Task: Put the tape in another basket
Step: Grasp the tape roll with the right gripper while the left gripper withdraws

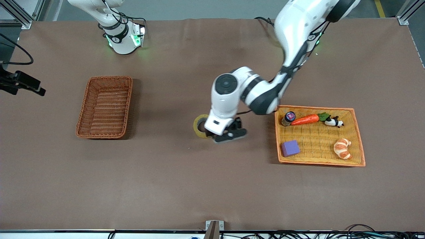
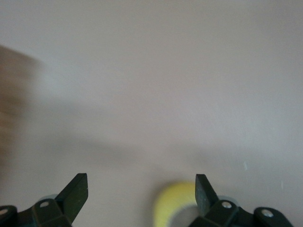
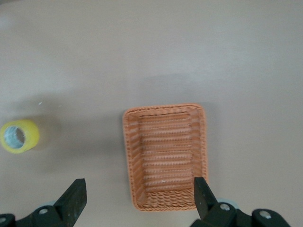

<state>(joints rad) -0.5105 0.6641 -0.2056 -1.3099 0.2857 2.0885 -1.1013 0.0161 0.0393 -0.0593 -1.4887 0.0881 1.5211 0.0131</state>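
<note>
The yellowish tape roll lies on the bare table between the reddish-brown wicker basket and the orange tray. My left gripper is well above the table near the tape, and its hand hides part of the roll. In the left wrist view the left gripper is open and empty, and the tape sits by the inner side of one finger. My right gripper is open and empty, high over the empty basket. The tape also shows in the right wrist view.
The shallow orange-yellow tray stands toward the left arm's end. It holds a purple cube, a croissant, a carrot, a panda toy and a small jar.
</note>
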